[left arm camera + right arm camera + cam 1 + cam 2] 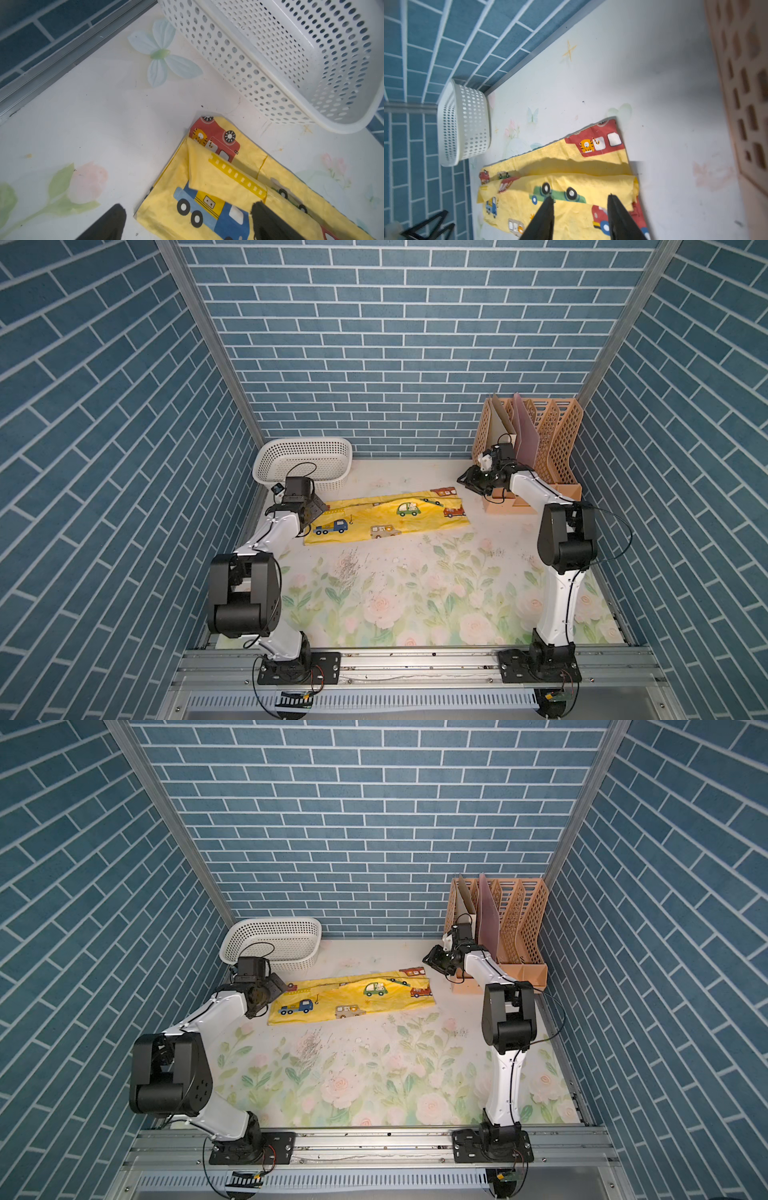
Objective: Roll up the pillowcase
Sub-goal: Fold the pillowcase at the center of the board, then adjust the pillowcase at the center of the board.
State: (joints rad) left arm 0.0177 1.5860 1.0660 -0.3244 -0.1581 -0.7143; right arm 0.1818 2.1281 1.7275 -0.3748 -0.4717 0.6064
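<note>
1. The pillowcase lies on the floral table covering in the far half of the table, between the white basket and the tan file rack. It touches neither.
2. It is a long yellow strip. One long edge is folded over itself, so a loose flap lies on top at its left end.
3. The white basket stands in the far left corner, just beyond the pillowcase's left end. The left wrist view looks onto its perforated wall and its inner surfaces.
4. The tan file rack stands in the far right corner. A beige board and a mauve sheet stand upright in its compartments nearest the table's middle. Lattice dividers mark off its other compartments.
5. The left gripper is at the pillowcase's left end. Its jaws are spread wide and no cloth is pinched between them.
6. The right gripper hangs by the pillowcase's right end, in front of the file rack. Its fingers stand apart with nothing held between them, and the printed cloth shows through the gap.
</note>
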